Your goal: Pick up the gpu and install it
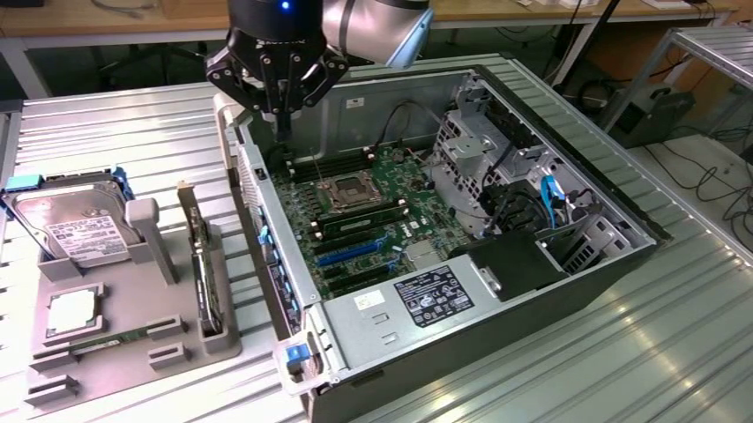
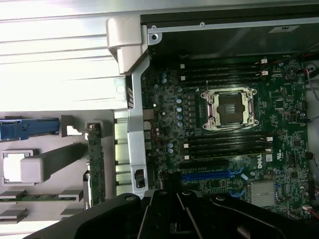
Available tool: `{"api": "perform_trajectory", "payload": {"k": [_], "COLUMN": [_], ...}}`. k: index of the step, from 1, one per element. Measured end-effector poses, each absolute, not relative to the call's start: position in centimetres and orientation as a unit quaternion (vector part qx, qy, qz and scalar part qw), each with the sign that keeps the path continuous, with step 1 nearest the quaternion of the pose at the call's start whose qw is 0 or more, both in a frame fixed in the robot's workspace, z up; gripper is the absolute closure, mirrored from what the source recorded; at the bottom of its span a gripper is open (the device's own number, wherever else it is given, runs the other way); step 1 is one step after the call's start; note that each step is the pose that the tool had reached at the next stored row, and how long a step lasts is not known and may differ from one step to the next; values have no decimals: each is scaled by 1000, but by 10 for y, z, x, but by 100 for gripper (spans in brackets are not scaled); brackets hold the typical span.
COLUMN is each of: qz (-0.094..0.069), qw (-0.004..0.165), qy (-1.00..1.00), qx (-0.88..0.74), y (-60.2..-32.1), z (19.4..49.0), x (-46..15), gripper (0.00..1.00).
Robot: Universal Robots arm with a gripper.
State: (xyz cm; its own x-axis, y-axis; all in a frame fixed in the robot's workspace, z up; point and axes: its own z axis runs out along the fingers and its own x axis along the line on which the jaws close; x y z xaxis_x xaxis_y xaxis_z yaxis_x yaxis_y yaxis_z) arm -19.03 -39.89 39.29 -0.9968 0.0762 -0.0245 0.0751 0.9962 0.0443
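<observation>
- gpu (image 1: pixel 208 282) stands on edge in holder (image 1: pixel 141 300), at 9 o'clock of case (image 1: pixel 553 300) in the exterior view.
- Gripper (image 1: pixel 282 128) hangs over case rear, 1 o'clock from gpu, jaws together, empty.
- Pick not started; grasp calls for jaws apart over the card's top edge.

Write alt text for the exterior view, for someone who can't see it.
A robot arm's gripper hangs over an open computer case that lies on a metal table, its green circuit board exposed. On the exterior view's left, a grey tray holds the gpu, standing on edge, and a hard drive.
</observation>
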Motion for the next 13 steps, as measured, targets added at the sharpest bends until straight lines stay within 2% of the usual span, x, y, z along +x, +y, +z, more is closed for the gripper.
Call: {"api": "perform_trajectory", "payload": {"k": [13], "qz": [22], "qw": [13], "qy": [999], "qx": [38], "y": [-399], "z": [393], "x": [-193], "gripper": [89]}}
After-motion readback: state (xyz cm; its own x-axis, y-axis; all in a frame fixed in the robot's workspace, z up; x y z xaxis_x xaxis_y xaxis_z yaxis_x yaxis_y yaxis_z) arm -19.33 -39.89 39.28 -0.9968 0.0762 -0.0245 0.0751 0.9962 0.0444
